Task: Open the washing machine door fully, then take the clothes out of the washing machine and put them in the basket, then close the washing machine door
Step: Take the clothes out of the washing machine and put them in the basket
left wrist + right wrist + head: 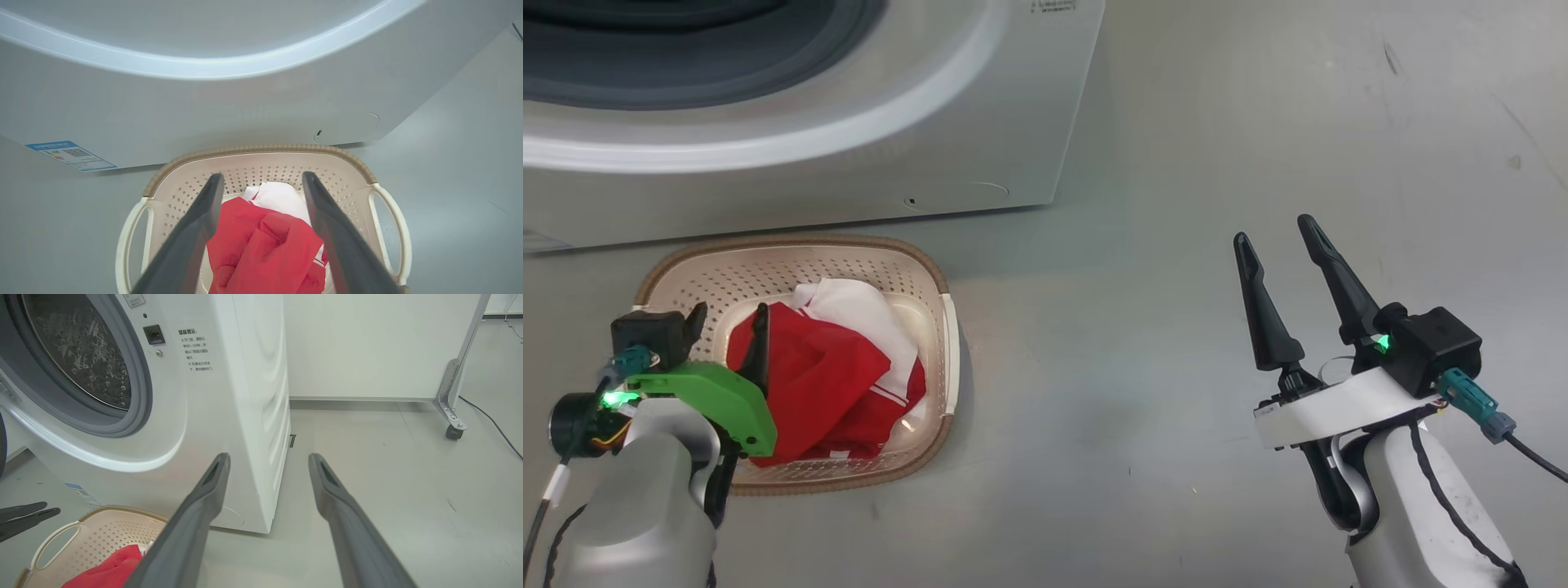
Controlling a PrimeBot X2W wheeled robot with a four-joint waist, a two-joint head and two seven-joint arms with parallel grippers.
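The cream basket (pixel 792 243) stands on the floor in front of the white washing machine (pixel 849 163). Red and white clothes (pixel 825 384) lie heaped inside it. My left gripper (pixel 729 327) hangs over the basket's left part, open, with the clothes (pixel 261 245) below and between its spread fingers. My right gripper (pixel 1274 233) is open and empty over bare floor, right of the basket. In the right wrist view the machine's mouth is uncovered and shows the steel drum (pixel 81 355). A dark sliver at that view's left edge (pixel 1 445) may be the door.
Grey floor (pixel 1176 408) stretches to the right of the basket and the machine. Behind, a white wall panel stands on a metal leg with a caster (pixel 453 430), and a cable (pixel 490 420) runs past it. A blue label (pixel 69 155) sits low on the machine's front.
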